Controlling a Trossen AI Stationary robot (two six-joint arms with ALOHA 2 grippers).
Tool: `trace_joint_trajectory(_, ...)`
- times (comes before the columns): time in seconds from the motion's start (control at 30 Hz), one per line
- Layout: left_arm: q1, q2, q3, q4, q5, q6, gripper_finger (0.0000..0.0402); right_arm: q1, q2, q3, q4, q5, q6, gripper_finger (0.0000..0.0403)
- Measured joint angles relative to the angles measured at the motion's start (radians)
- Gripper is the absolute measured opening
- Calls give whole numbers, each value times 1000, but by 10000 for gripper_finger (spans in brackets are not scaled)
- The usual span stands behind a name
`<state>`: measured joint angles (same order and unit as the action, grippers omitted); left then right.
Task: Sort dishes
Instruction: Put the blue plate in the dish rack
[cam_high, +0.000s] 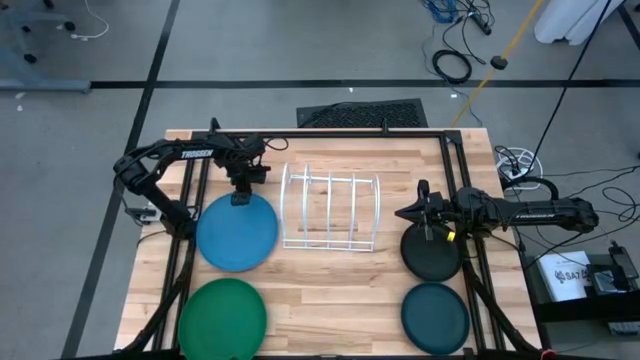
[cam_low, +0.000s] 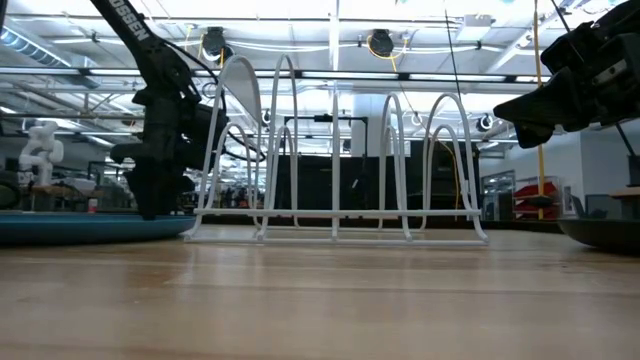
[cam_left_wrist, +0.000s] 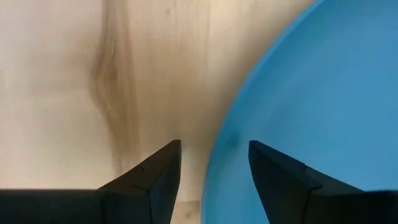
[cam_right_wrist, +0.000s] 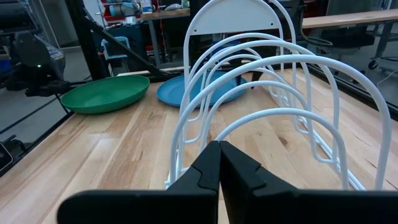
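Presently the left gripper stands low over the far rim of the bright blue plate, its fingers spread so that the rim lies between them: one fingertip is over bare wood, the other over the blue surface. Nothing is pinched yet. The white wire rack stands just beside this gripper, toward the table's middle; the green plate lies beyond the blue one, at the near edge. The right gripper waits with fingers pressed together, empty, above the far edge of the black plate, facing the rack; the dark teal plate lies behind that plate, nearer the table's front.

Judged from this pose, the step in hand is taking the blue plate by its rim. To do it well, the outer finger should probably slip under the lip before closing, the rim seated deep between the pads, and the plate tipped upright before it is carried to a rack slot without striking the wires.
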<state>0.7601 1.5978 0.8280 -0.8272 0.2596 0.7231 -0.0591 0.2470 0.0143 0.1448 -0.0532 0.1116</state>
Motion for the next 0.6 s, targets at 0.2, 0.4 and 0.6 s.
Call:
trace_joint_trajectory(0.2, 1, 0, -32, 11, 26, 12, 198, 0, 0, 0, 0, 0, 0, 0)
trace_joint_trajectory(0.4, 1, 8, -42, 16, 27, 18, 193, 0, 0, 0, 0, 0, 0, 0)
trace_joint_trajectory(0.6, 0, 10, -43, 22, 1, 24, 130, 0, 0, 0, 0, 0, 0, 0)
